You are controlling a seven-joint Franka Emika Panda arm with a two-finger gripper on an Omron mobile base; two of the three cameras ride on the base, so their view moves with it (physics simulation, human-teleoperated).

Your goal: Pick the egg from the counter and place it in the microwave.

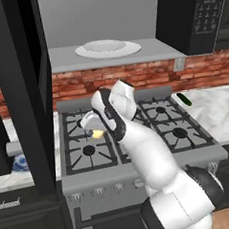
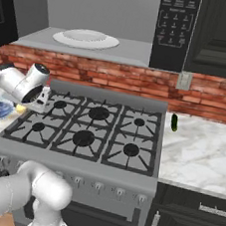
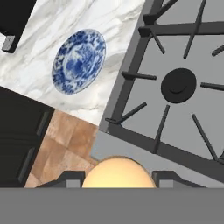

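My gripper is shut on the egg, a pale yellow-tan oval, and holds it above the stove's front left burner. In the hand view the egg sits between the two finger tips at the bottom edge. From the right base view the gripper hangs over the stove's left edge, with the egg just below it. The microwave stands above the stove with its grey interior and white round plate showing. The marbled counter lies to the left of the stove.
A blue-and-white bowl rests on the counter left of the stove. The microwave's black door stands open at the left. A dark green vegetable lies on the right counter by the brick wall.
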